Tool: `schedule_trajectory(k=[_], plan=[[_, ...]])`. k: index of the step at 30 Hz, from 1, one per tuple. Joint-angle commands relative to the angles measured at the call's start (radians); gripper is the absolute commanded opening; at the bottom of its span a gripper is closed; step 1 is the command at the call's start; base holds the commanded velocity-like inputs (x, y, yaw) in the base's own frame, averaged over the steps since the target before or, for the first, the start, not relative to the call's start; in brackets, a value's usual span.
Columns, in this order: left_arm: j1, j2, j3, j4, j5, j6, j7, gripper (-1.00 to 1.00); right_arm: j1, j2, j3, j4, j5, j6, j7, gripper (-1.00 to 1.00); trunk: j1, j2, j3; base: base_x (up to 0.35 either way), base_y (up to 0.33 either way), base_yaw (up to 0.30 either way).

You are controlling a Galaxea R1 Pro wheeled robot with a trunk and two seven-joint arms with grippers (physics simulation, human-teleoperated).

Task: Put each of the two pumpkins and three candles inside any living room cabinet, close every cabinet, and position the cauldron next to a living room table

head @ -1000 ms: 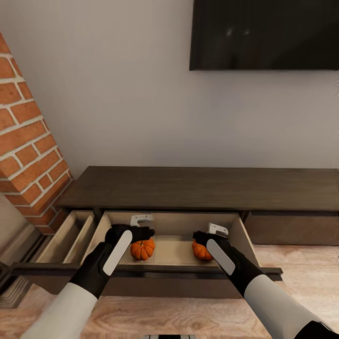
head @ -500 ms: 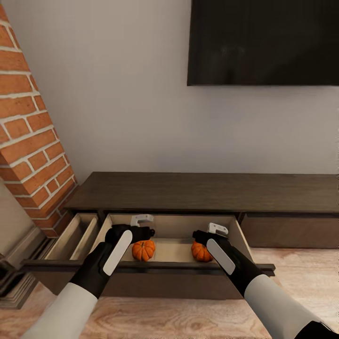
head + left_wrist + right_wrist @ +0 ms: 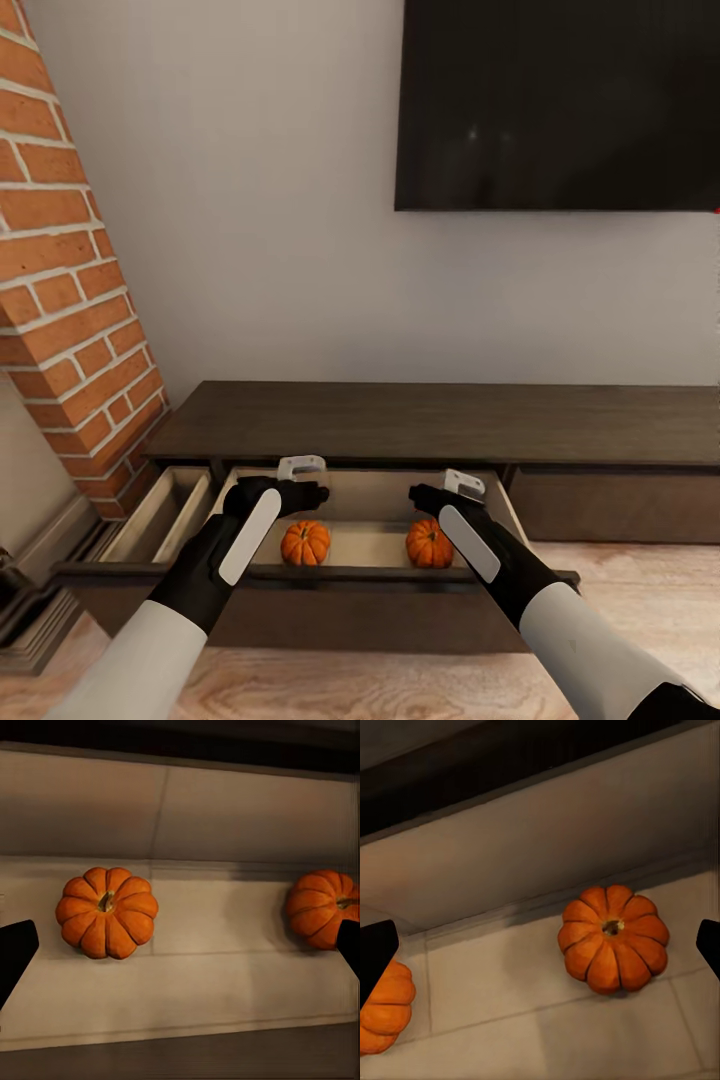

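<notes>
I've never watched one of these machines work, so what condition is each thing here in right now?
Long dark brown wooden cabinet: middle drawer pulled open.
Left ribbed orange pumpkin: upright in drawer, free.
Right ribbed orange pumpkin: upright in drawer, free.
Left end effector: open, empty.
Right end effector: open, empty.

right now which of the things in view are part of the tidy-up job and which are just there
Part of the job:
- left ribbed orange pumpkin, in the open drawer
- right ribbed orange pumpkin, in the same drawer
- long dark brown wooden cabinet, one drawer pulled out
- left gripper and right gripper, both open above the pumpkins

Just there:
- black wall-mounted screen
- red brick column
</notes>
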Motion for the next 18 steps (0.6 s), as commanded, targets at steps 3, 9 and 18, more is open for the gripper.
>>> schedule_trajectory(k=[3,9,18], plan=[[-0.001,0.000,-0.001,-0.003,0.010,0.002,0.010,1.00,-0.001,-0.001,0.004,-0.002,-0.006,-0.001,-0.008,1.00,-0.002,0.000,0.011,-0.150,0.027,0.000],[-0.001,0.000,-0.001,-0.011,0.011,0.002,0.009,1.00,-0.001,-0.002,0.005,-0.017,-0.006,-0.001,-0.007,1.00,-0.004,0.002,0.034,-0.108,0.003,0.000],[-0.001,0.000,-0.001,-0.012,0.012,0.003,0.008,1.00,-0.001,-0.004,0.005,-0.058,-0.006,-0.001,-0.008,1.00,-0.008,0.004,0.069,-0.315,0.000,0.000]])
